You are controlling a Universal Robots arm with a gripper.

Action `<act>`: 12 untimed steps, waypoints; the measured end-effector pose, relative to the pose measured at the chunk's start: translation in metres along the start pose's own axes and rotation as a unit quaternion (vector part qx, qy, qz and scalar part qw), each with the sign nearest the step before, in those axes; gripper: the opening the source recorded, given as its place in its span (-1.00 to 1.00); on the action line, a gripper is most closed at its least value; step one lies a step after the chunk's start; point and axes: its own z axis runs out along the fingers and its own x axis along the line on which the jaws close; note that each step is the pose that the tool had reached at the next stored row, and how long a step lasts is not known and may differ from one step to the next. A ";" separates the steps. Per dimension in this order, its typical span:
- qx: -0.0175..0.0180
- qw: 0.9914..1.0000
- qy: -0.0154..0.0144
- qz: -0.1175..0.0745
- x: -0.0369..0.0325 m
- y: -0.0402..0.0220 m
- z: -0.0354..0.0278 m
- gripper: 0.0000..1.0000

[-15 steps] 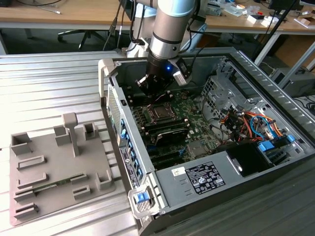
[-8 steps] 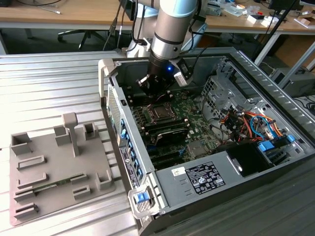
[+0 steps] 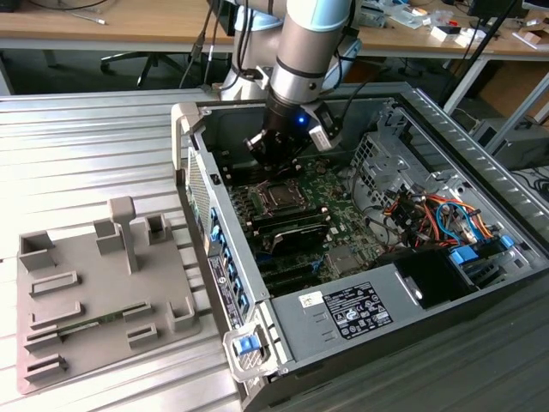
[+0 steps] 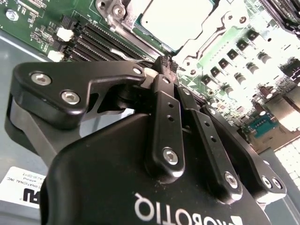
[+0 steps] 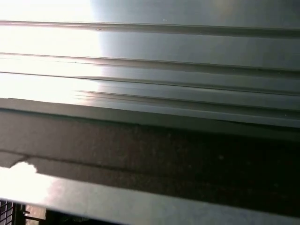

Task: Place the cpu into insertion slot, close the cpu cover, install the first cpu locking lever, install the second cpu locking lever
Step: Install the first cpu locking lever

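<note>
The cpu, thin, rigid and likely fragile, best held by its edges, sits in the socket at upper centre of the second wrist view; the tool hovers closed and empty just beside it, inside the computer case.

cpu in socket, end effector beside

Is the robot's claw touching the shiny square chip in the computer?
Apart. In the second wrist view, the shut gripper sits off the edge of the cpu, with the socket's metal frame showing between them.
</note>
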 end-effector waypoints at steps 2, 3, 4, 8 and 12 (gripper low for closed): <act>0.000 1.000 0.000 -0.009 -0.0002 0.0000 0.0006 -0.79; 0.000 1.000 0.000 -0.011 -0.0003 0.0000 0.0010 -0.79; 0.000 1.000 0.000 -0.011 -0.0004 0.0000 0.0012 -0.79; 0.000 1.000 0.000 -0.011 -0.0044 -0.0006 0.0024 -0.79; 0.000 1.000 0.001 -0.011 -0.0076 -0.0011 0.0036 -0.79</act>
